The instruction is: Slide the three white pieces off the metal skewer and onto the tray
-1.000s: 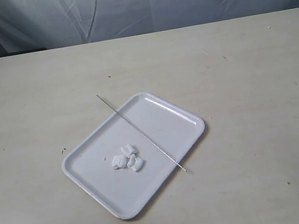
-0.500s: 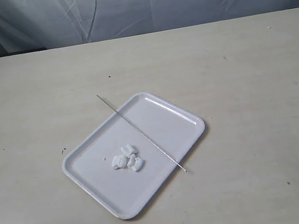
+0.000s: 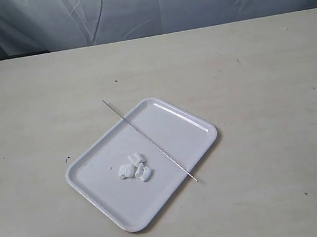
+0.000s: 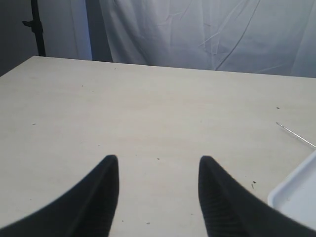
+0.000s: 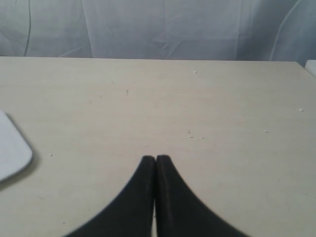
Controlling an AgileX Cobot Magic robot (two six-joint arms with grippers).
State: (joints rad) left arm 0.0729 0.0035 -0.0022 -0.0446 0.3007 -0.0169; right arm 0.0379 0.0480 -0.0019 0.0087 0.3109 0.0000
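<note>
The white tray (image 3: 171, 122) lies slantwise near the table's middle. Three white pieces (image 3: 134, 167) sit loose in a small cluster on the tray floor, off the rod. The metal skewer (image 3: 150, 141) lies bare across the tray, one end on the table beyond the far rim, the other past the near rim. Neither arm shows in the exterior view. My left gripper (image 4: 158, 160) is open over bare table, with the skewer's tip (image 4: 296, 134) and a tray corner (image 4: 296, 195) off to one side. My right gripper (image 5: 156, 159) is shut on nothing, the tray's corner (image 5: 12, 148) at the view's edge.
The beige table (image 3: 261, 77) stretches wide around the tray. A grey-white cloth backdrop (image 3: 145, 2) hangs behind its far edge. A dark stand (image 4: 35, 24) shows beyond one table corner in the left wrist view.
</note>
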